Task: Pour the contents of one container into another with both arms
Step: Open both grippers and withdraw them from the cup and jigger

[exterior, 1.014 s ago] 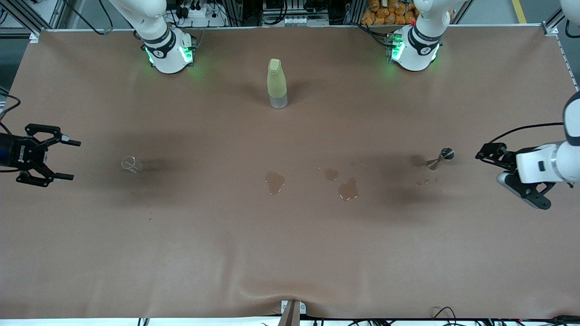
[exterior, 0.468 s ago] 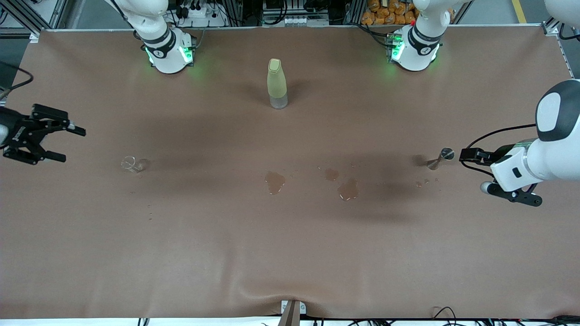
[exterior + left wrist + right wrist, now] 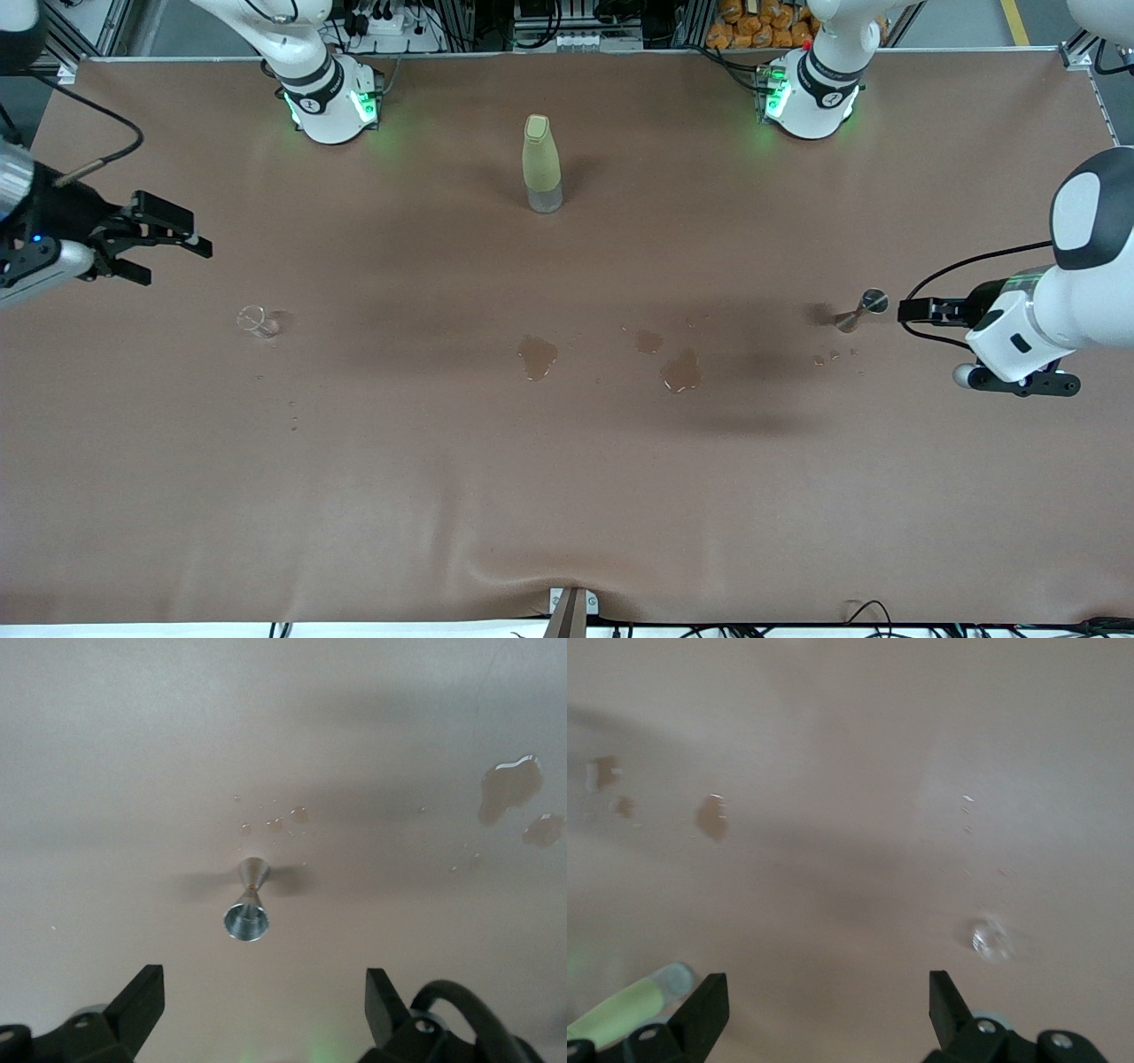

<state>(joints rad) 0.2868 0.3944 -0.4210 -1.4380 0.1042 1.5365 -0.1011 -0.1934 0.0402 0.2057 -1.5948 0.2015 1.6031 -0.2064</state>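
Both my hands gape wide and empty, left hand (image 3: 912,312) high up and well clear of the steel jigger (image 3: 861,310), right hand (image 3: 173,239) high up and far from the small glass (image 3: 256,321); I fear knocking either over onto the puddled table (image 3: 567,496).

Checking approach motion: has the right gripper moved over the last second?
Yes. The right gripper, open, has travelled up the front view and inward from the table's edge, ending closer to the right arm's base; the small clear glass stayed put.
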